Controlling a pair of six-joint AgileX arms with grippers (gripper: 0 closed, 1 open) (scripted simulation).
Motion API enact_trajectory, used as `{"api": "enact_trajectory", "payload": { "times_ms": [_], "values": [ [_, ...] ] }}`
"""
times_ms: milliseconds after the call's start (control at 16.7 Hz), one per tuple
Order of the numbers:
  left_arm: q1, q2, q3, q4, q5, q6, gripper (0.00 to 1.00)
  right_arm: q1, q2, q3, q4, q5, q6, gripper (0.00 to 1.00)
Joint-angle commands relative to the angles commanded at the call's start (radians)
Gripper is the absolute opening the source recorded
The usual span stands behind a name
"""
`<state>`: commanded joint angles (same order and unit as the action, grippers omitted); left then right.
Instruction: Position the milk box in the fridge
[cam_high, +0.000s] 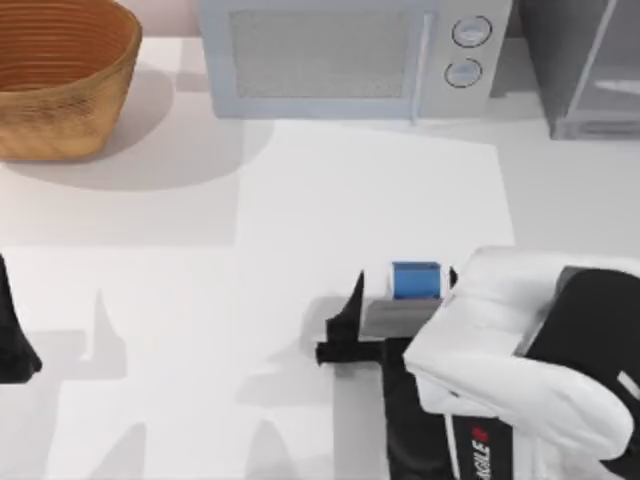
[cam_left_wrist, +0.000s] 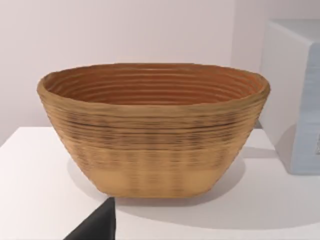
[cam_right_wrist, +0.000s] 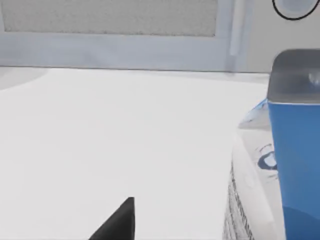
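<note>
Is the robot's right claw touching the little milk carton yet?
Cannot tell. In the top view the right gripper sits right beside the milk box, and the arm covers where they would meet. The right wrist view shows the carton close up, no clear contact.

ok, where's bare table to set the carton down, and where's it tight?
Free: the wide middle of the table, bordered by the basket, the microwave and the milk box. Also the strip between microwave and fridge, toward the right edge. Crowded: near right, where the right claw sits at the milk box. The left claw is parked at the left edge.

Wicker basket (cam_high: 55, 75) far left — grey microwave (cam_high: 355, 55) just beside.
</note>
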<state>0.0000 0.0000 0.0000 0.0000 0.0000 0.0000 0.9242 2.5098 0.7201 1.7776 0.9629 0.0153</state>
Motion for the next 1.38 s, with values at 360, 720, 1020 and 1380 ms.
{"api": "enact_trajectory", "payload": {
  "times_ms": [360, 720, 1020, 1380],
  "values": [
    [0.0, 0.0, 0.0, 0.0, 0.0, 0.0, 1.0, -0.007, 0.002, 0.004, -0.002, -0.007, 0.0, 1.0],
    [0.0, 0.0, 0.0, 0.0, 0.0, 0.0, 1.0, -0.007, 0.002, 0.004, -0.002, -0.007, 0.0, 0.55],
    [0.0, 0.0, 0.0, 0.0, 0.0, 0.0, 1.0, -0.007, 0.002, 0.004, -0.002, -0.007, 0.0, 0.17],
    [0.0, 0.0, 0.0, 0.0, 0.0, 0.0, 1.0, -0.007, 0.002, 0.004, -0.002, -0.007, 0.0, 0.0]
  ]
}}
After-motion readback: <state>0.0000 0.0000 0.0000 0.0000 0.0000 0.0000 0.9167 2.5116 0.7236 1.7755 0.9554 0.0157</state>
